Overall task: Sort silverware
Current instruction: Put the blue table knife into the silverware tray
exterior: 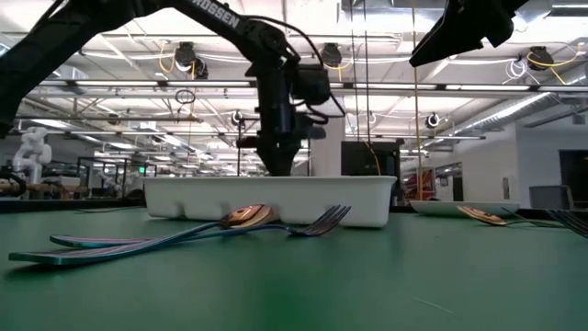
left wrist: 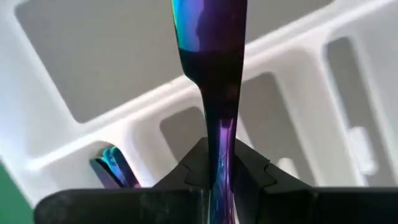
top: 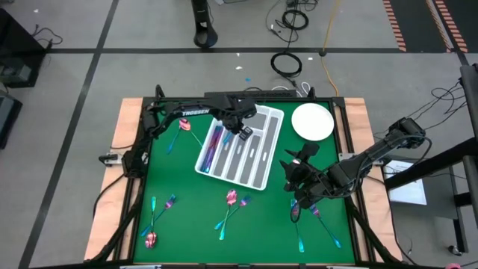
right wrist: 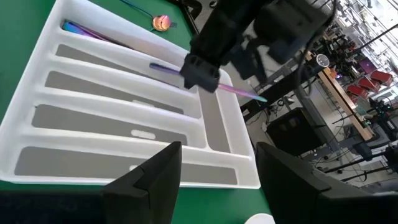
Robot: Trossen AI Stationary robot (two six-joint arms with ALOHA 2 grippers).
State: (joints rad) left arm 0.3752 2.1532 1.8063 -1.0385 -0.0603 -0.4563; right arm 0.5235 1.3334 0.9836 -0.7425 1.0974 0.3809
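High view: the left arm reaches across the green table [top: 187, 187] and bends down over the white tray [top: 261, 161], its left claw [top: 237, 128] above the tray's far end. The right arm comes in high from the side, its right claw [top: 296, 178] hovering just off the tray's near right corner. Loose silverware [top: 230, 202] lies scattered on the felt on the near side of the tray, with a few pieces [top: 213, 144] already in the tray's leftmost slot. A round white plate [top: 312, 122] sits beside the tray's far right corner.

Low view: the left arm hangs straight down behind the tray's smooth plastic wall [exterior: 276, 198]. A fork and spoon [exterior: 248, 219] lie crossed in front of the tray.

Left wrist view: the left claw is clamped on a knife [left wrist: 211, 56], slim, glossy, purple shading to teal, held over the tray's dividers [left wrist: 155, 99].

Right wrist view: the right claw's two dark fingers [right wrist: 155, 177] stand apart with nothing between them. The knife pokes out of the left claw [right wrist: 200, 73] over the tray, roughly level, though its tilt is hard to judge.
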